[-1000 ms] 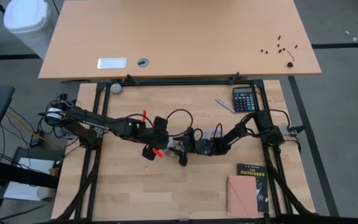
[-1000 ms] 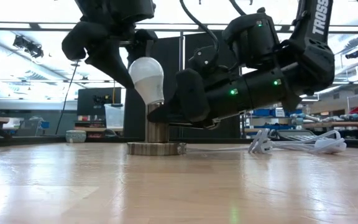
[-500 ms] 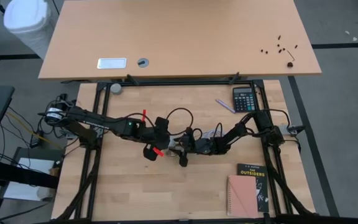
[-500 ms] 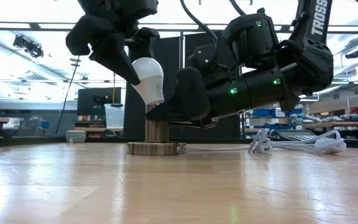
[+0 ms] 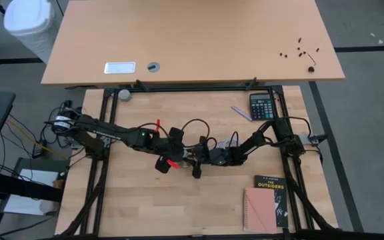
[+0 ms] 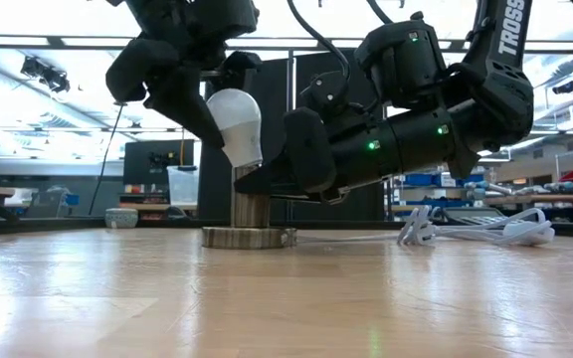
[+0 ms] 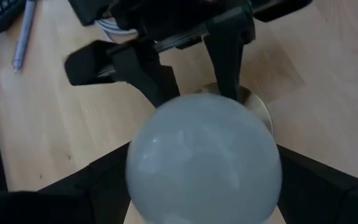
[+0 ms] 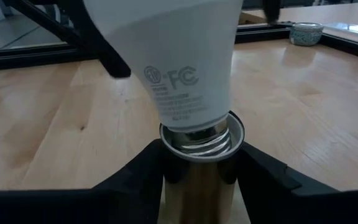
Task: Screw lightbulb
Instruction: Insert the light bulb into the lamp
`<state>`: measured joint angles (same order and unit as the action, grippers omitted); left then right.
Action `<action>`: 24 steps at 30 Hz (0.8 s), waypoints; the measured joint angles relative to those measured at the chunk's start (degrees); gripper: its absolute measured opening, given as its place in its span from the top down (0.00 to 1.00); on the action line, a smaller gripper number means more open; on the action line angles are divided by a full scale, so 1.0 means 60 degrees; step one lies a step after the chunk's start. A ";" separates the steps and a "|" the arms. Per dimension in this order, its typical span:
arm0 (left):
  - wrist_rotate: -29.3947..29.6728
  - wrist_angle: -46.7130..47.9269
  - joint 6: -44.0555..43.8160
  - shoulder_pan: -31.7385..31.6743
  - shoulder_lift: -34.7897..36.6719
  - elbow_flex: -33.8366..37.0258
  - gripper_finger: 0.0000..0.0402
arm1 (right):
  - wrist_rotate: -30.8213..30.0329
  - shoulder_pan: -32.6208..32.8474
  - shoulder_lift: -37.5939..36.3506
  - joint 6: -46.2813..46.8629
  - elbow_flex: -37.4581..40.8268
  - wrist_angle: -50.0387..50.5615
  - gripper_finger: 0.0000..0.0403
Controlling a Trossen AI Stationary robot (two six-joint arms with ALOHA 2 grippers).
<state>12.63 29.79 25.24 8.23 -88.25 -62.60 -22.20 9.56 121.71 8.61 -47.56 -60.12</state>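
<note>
The white lightbulb (image 6: 234,122) stands tilted with its grey screw base (image 8: 201,139) in the mouth of the silvery socket's upright stem (image 6: 250,207). The socket's round disc foot (image 6: 249,237) rests on the table at mid-table. My left gripper (image 6: 202,104) is shut on the bulb, coming from the table's left. My right gripper (image 6: 267,184) is shut on the socket stem, coming from the right. In the high view the two grippers meet at mid-table (image 5: 191,157). My left gripper pinches the bulb's round white dome (image 7: 166,180) between its two fingers (image 7: 101,186), one on each side. The fingers slant down from above and from the table's left. The bulb leans with its dome toward that gripper, its screw base sitting in the socket's mouth. My right gripper pinches the socket's silvery stem (image 8: 197,186) just under its mouth, one finger (image 8: 135,180) on each side. The fingers come nearly level from the table's right. The stem stands upright with its disc foot on the table.
The socket's white cord (image 6: 466,231) lies bundled on the table's right. A black calculator (image 5: 262,105) and a pen (image 5: 241,113) lie at the far right. Two books (image 5: 265,203) lie at the near right. A second tabletop (image 5: 192,40) stands beyond the far edge.
My left gripper has shifted a little with the bulb. The bulb dipped, then rose slightly, and stays tilted on the socket's mouth. My right gripper and the socket have kept still.
</note>
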 joint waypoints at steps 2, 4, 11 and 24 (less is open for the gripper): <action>0.0033 0.0187 0.0002 -0.0002 0.0000 -0.0236 0.18 | -0.0004 0.0000 0.0000 0.0005 0.0001 0.0010 0.56; 0.0022 0.0435 0.0044 -0.0057 0.0000 -0.0481 0.18 | -0.0004 0.0000 -0.0004 0.0009 -0.0001 0.0018 0.56; -0.1259 0.1333 0.0779 -0.0485 -0.0001 -0.1021 0.20 | 0.0015 0.0007 -0.0011 0.0027 0.0002 0.0066 0.56; -0.1282 0.1054 0.1600 -0.0561 -0.0467 -0.1043 0.21 | 0.0059 0.0014 -0.0011 0.0104 0.0002 0.0062 0.56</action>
<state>4.93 36.11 34.84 4.86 -91.05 -68.86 -21.84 9.65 121.64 9.23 -47.55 -59.75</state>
